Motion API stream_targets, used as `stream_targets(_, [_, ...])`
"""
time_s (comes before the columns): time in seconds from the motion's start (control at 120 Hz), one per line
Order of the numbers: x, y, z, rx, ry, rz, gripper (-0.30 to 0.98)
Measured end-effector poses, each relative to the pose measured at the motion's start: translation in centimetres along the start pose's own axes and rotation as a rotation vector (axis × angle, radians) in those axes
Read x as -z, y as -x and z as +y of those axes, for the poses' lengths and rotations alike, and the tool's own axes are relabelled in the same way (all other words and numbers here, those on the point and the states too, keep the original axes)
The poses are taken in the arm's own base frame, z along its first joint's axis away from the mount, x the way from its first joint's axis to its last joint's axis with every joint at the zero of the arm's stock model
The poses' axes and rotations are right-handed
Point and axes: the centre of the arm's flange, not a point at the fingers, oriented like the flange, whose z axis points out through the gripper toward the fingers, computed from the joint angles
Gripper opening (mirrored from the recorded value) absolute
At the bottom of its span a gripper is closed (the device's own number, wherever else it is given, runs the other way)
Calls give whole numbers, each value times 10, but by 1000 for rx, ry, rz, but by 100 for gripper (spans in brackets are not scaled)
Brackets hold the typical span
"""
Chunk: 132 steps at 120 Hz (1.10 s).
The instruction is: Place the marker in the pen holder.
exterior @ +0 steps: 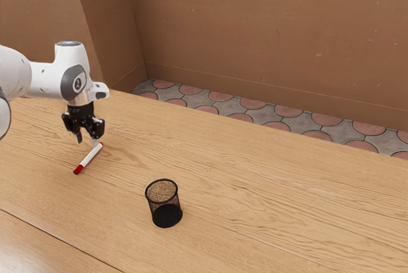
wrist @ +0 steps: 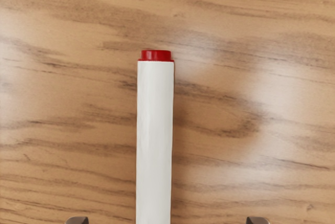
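Observation:
In the exterior view my gripper [exterior: 87,141] points down at the left, over the end of the marker [exterior: 92,154] away from its red cap. The marker, white with red ends, lies on the table. In the wrist view the fingertips of my gripper [wrist: 167,221] stand wide apart at the lower edge, one on each side of the white marker [wrist: 155,140], touching neither side. The pen holder [exterior: 166,204], a black mesh cup, stands upright on the table in the exterior view, to the right of the marker and nearer the camera.
The wooden table [exterior: 255,190] extends under the arm and pen holder. Beyond its far edge are a tiled floor [exterior: 248,103] and brown walls [exterior: 255,30].

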Motion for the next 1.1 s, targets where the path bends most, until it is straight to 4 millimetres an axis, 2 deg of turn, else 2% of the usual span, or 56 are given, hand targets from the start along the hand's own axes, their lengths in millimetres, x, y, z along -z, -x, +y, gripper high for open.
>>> stream_targets(0.117, [-17,-12,-5,7,-6,-2,35])
stream_targets(0.3, [-30,-29,-7,13,6,12,34])
stream_targets(0.567, [-54,-34,-9,16,24,2,32])
stream_targets(0.667, [-55,-34,-12,17,26,4,28])
stream_targets(0.967, [-60,-34,-11,7,27,3,6])
stream_targets(1.05, [-57,-34,-12,6,24,8,0])
stream_targets(1.1, [-45,-34,-11,4,23,24,-3])
